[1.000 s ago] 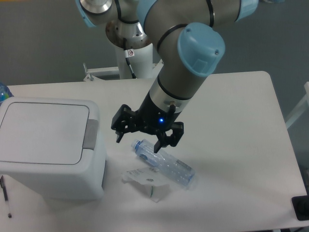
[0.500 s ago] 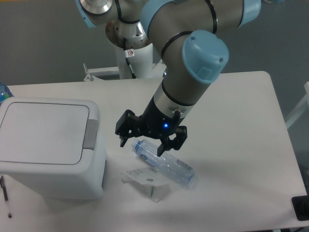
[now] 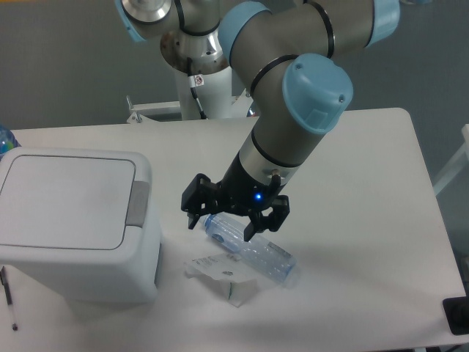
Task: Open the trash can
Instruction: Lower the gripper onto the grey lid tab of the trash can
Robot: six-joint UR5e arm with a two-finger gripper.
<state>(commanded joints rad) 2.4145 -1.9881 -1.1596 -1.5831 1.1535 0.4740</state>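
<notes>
The trash can point(image 3: 73, 224) stands at the left front of the table, a white boxy bin with rounded corners; its flat lid point(image 3: 66, 199) lies closed and level, and the grey push-button tab point(image 3: 137, 203) sits on the rim at the lid's right edge. I see the white table point(image 3: 366, 191) carrying it, with a grey wall behind and a white post of the arm's mount rising at the far edge. A clear plastic bottle point(image 3: 249, 248) lies on its side to the right of the bin, cap end pointing toward the tab, and a crumpled clear wrapper point(image 3: 220, 273) lies just beside it at the front. A pen point(image 3: 9, 297) rests at the bin's left front corner, and a blue-capped object point(image 3: 6, 138) shows partly at the left edge. A dark item point(image 3: 458, 315) is cut off at the lower right.

The UR5e arm point(image 3: 293, 110) reaches down from the upper centre, its grey links and light-blue joint caps angled forward and leftward, wrist tilted toward the table. The gripper point(image 3: 223, 218) hangs directly over the bottle's cap end, well apart from the tab. Its fingers point(image 3: 194, 209) stand spread, holding nothing; they do not touch the bottle.
</notes>
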